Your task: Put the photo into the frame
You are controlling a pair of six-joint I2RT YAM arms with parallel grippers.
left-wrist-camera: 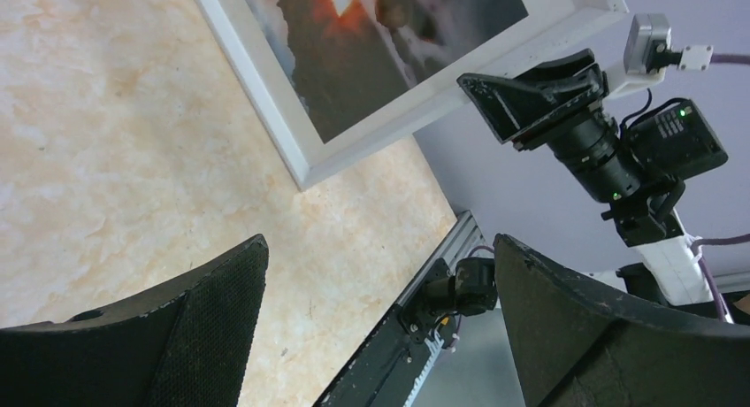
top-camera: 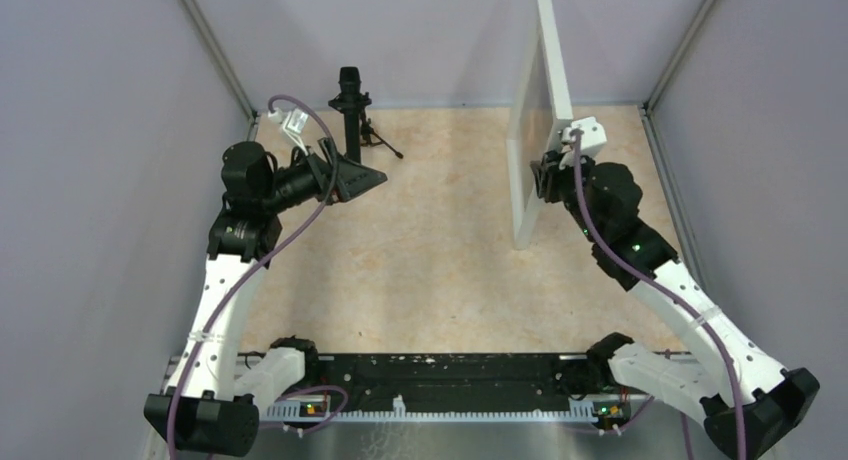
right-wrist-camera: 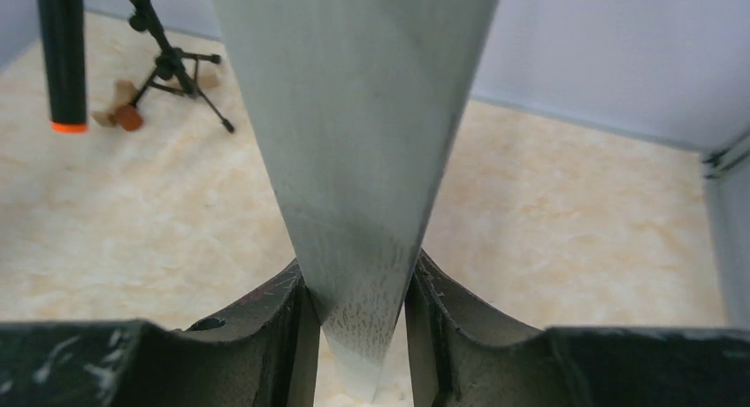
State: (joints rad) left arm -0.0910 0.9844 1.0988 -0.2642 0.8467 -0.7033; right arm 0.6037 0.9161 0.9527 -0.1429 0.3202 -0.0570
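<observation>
**Right pincer** (top-camera: pixel 548 175): closed on the frame (top-camera: pixel 540 100), one finger on each face, pinching the rail nearest it. The frame stands on edge and rises well above the pincer. Its low end hangs well below the fingers, clear of the worktop.

**Left pincer** (top-camera: pixel 360 178): wide open and holding nothing. The frame is well apart from it, straight across the worktop.

**Photo** (left-wrist-camera: pixel 389 44): it sits inside the rails, on the face turned toward the left pincer. Insertion therefore looks complete, and the step in hand is probably setting the frame down.

**Procedure**
1. Keep the grip firm, because a thin rail pinched at one edge will likely pivot if pressure eases.
2. Lower the frame first, then tilt slowly, using the low edge as the hinge on the worktop.
3. Do not open the right pincer until the frame is fully supported.
4. Keep the left pincer clear of the fall line, or bring it to the free rail to steady the frame.
</observation>
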